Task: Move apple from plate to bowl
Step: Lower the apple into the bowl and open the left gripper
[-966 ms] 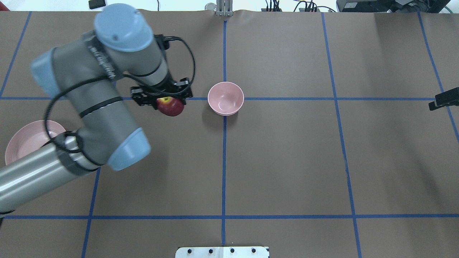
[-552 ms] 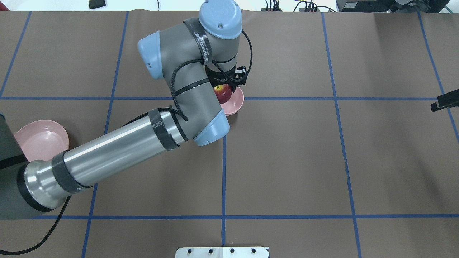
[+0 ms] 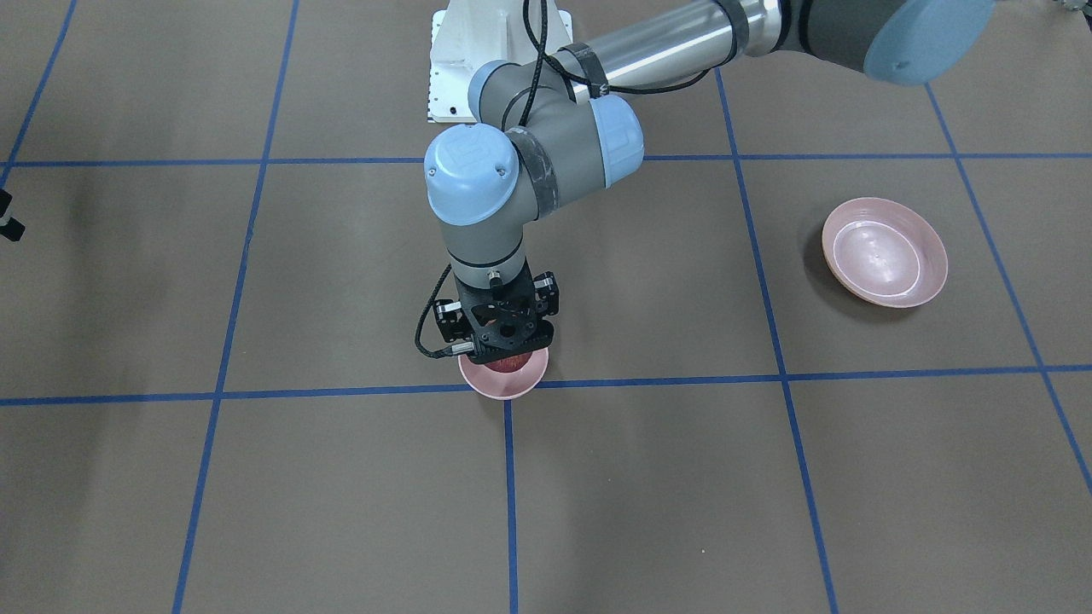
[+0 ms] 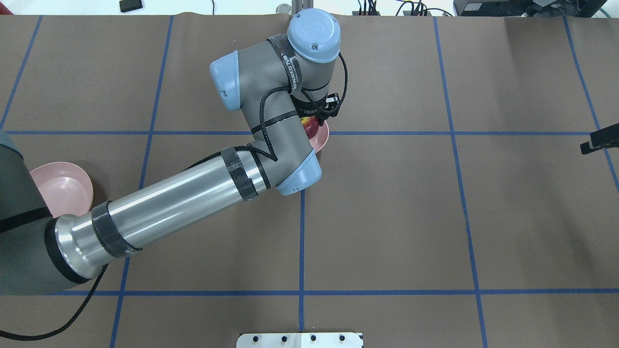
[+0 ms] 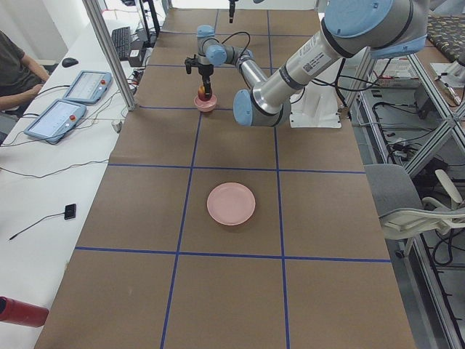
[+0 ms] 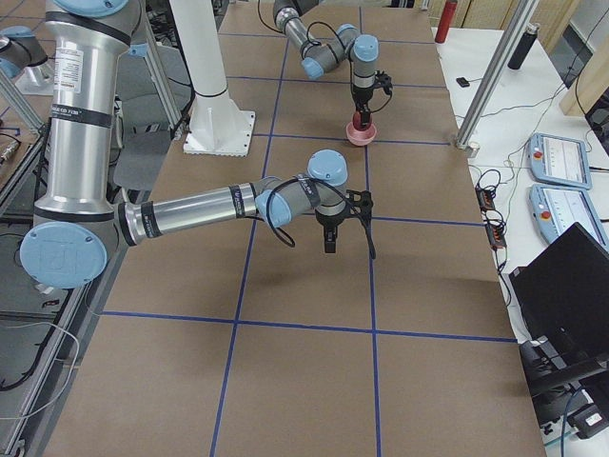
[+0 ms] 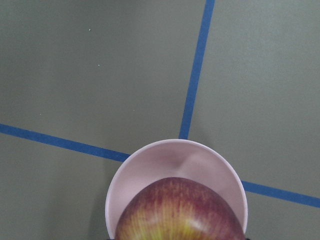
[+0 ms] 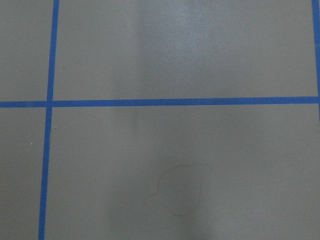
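Note:
My left gripper (image 3: 505,348) is shut on the dark red apple (image 4: 309,126), which has a yellow patch. It holds the apple directly over the small deep pink bowl (image 3: 503,385), at about rim height. The left wrist view shows the apple (image 7: 180,212) filling the lower edge with the bowl (image 7: 172,160) under it. The wide shallow pink plate (image 3: 885,263) lies bare far off on my left, partly under my left arm in the overhead view (image 4: 65,186). My right gripper (image 6: 328,240) hangs above bare table, far from the bowl. I cannot tell whether it is open or shut.
Brown paper with blue tape grid lines covers the table (image 4: 387,217). The robot's white base plate (image 3: 486,51) is at the near table edge. The left arm's long forearm (image 4: 169,212) spans the table's left half.
My left arm has carried the apple rightward from beside the bowl to over it and lowered it toward the rim. The right arm has not moved.

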Available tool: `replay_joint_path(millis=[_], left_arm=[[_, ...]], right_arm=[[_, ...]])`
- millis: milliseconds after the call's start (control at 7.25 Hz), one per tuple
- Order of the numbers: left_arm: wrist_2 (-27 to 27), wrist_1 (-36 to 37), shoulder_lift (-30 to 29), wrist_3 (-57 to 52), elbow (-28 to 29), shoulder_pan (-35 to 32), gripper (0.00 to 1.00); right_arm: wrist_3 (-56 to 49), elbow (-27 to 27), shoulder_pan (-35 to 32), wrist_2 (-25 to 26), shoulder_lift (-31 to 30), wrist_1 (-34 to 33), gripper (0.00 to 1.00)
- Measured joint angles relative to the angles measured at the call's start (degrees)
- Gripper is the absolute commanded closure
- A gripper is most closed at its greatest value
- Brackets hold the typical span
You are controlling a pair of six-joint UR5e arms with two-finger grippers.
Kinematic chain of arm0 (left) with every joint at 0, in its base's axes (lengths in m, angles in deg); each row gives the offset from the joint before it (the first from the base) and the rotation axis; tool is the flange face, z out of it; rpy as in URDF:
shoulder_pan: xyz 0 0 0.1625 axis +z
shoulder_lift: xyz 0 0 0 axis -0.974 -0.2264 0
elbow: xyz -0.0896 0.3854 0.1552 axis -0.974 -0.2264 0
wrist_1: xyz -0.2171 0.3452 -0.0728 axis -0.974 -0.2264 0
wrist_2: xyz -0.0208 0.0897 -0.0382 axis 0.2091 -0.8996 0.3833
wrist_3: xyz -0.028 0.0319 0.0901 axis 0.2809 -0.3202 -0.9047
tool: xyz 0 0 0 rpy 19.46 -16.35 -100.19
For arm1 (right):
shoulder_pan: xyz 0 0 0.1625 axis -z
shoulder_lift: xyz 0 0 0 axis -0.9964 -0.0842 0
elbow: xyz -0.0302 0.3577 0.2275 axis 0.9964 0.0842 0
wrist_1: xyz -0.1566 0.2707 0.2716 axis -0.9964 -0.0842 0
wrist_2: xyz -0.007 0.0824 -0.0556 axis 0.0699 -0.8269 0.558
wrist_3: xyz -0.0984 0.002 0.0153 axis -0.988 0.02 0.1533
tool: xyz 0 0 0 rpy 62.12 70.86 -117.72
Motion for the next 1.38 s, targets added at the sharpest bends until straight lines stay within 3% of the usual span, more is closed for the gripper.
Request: replay_joint_path(millis=[138,276,414,828,1379], left_arm=[[0.0,-0.5,0.0,0.0,0.6,0.3,1.00],[-0.3,-0.8,0.0,0.1,1.1,0.6,0.52],[-0.7,-1.1,0.0,0.1,1.4,0.9,0.16],[-1.1,-3.0,0.0,0.1,2.4,1.2,0.02],[-1.2,-3.4,0.2,0.0,1.7,1.1,0.02]], right_arm=[[0.0,0.3,-0.1,-0.1,0.0,-0.1,0.00],[-0.1,0.4,-0.3,-0.2,-0.1,-0.1,0.00],[-0.1,0.5,-0.3,-0.2,-0.1,-0.1,0.00],[-0.2,0.8,-0.2,-0.3,0.1,-1.2,0.00],[-0.3,1.0,-0.7,-0.7,0.3,-2.2,0.00]])
